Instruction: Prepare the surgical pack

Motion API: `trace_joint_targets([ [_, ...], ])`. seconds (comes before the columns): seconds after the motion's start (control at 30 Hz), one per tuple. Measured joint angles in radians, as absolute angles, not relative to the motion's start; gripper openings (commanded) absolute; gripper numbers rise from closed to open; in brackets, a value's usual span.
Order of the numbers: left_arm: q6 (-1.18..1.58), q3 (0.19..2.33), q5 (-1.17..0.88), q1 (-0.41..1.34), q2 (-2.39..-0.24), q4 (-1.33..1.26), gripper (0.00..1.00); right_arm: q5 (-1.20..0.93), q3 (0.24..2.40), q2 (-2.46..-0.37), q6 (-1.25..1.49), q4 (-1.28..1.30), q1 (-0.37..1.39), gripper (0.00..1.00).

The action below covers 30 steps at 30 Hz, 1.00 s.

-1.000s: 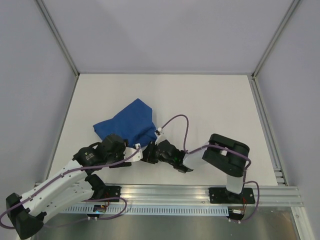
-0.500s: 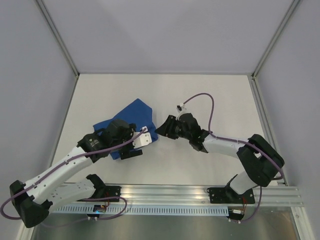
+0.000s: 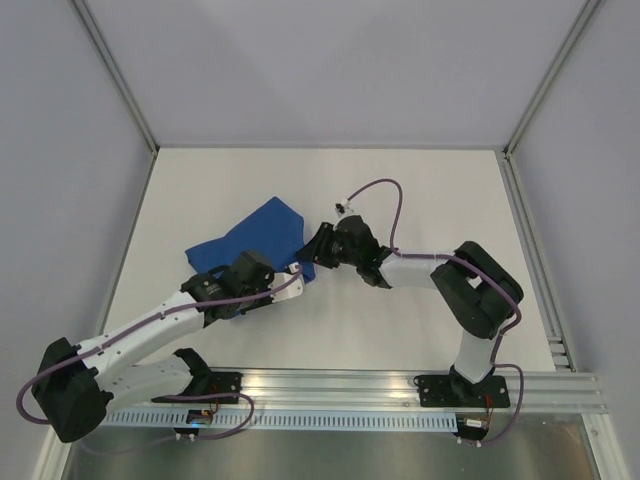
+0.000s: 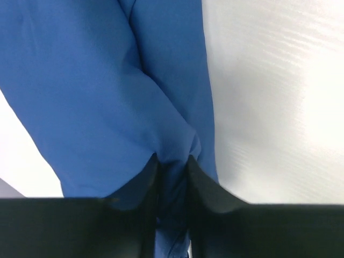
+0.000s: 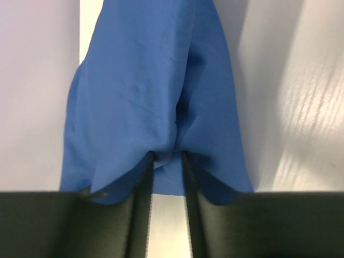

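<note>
The surgical pack point(image 3: 255, 240) is a creased royal-blue fabric bundle lying left of the table's middle. My left gripper point(image 3: 297, 272) reaches its near right corner from below left, and my right gripper point(image 3: 318, 247) meets the same corner from the right. In the left wrist view the blue fabric point(image 4: 107, 91) fills the upper left, and a fold of it is pinched in the left gripper point(image 4: 172, 162). The right wrist view shows the fabric point(image 5: 156, 91) gathered into a pleat where the right gripper point(image 5: 167, 157) is closing on its edge. The arms hide the corner in the top view.
The white table point(image 3: 430, 200) runs to grey walls at the back and sides. An aluminium rail point(image 3: 400, 385) crosses the near edge, carrying both arm bases. A purple cable point(image 3: 385, 195) loops above the right wrist.
The right gripper moved left onto the drape's corner and is closing on it. The left gripper is closing on the fabric too. The drape is still spread out toward the left.
</note>
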<state>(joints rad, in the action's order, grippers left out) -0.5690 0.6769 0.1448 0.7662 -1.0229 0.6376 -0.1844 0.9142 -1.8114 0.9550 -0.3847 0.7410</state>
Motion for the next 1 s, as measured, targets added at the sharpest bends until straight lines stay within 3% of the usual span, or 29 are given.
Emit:
trace_joint_targets([
  [0.03, -0.575, 0.668, 0.149, 0.766, -1.018, 0.629, 0.13, -0.187, 0.914, -1.813, 0.96, -0.391, 0.741, 0.12],
  [0.07, -0.577, 0.661, 0.15, 0.766, -1.011, 0.623, 0.0, -0.191, 0.914, -1.816, 0.965, -0.401, 0.742, 0.07],
  [0.13, -0.588, 0.643, 0.151, 0.766, -0.989, 0.618, 0.0, -0.195, 0.913, -1.818, 0.975, -0.41, 0.743, 0.0],
  [0.4, -0.654, 0.59, 0.143, 0.766, -0.789, 0.678, 0.0, -0.249, 0.83, -1.805, 0.98, -0.495, 0.746, 0.01],
  [0.43, -0.661, 0.587, 0.138, 0.766, -0.776, 0.689, 0.0, -0.265, 0.819, -1.8, 0.979, -0.505, 0.746, 0.06],
  [0.47, -0.675, 0.576, 0.131, 0.766, -0.767, 0.699, 0.04, -0.278, 0.813, -1.797, 0.971, -0.511, 0.746, 0.21],
  [0.5, -0.679, 0.573, 0.13, 0.767, -0.765, 0.701, 0.04, -0.291, 0.811, -1.797, 0.959, -0.514, 0.746, 0.21],
  [0.53, -0.685, 0.562, 0.128, 0.767, -0.765, 0.705, 0.13, -0.301, 0.809, -1.796, 0.932, -0.513, 0.745, 0.3],
  [0.57, -0.691, 0.554, 0.125, 0.767, -0.765, 0.709, 0.2, -0.306, 0.802, -1.792, 0.918, -0.511, 0.744, 0.34],
  [0.6, -0.696, 0.548, 0.121, 0.767, -0.765, 0.714, 0.3, -0.31, 0.781, -1.775, 0.889, -0.51, 0.743, 0.37],
  [0.63, -0.7, 0.549, 0.118, 0.767, -0.765, 0.721, 0.5, -0.308, 0.757, -1.75, 0.865, -0.508, 0.743, 0.38],
  [0.7, -0.701, 0.559, 0.107, 0.767, -0.76, 0.772, 0.66, -0.295, 0.698, -1.682, 0.808, -0.481, 0.741, 0.42],
  [0.8, -0.683, 0.623, 0.096, 0.767, -0.805, 0.911, 0.76, -0.277, 0.642, -1.592, 0.735, -0.419, 0.736, 0.44],
  [0.97, -0.691, 0.714, 0.067, 0.764, -0.891, 1.091, 0.82, -0.263, 0.618, -1.54, 0.624, -0.385, 0.732, 0.45],
  [1.0, -0.7, 0.719, 0.067, 0.763, -0.885, 1.122, 0.88, -0.263, 0.614, -1.54, 0.606, -0.382, 0.732, 0.46],
])
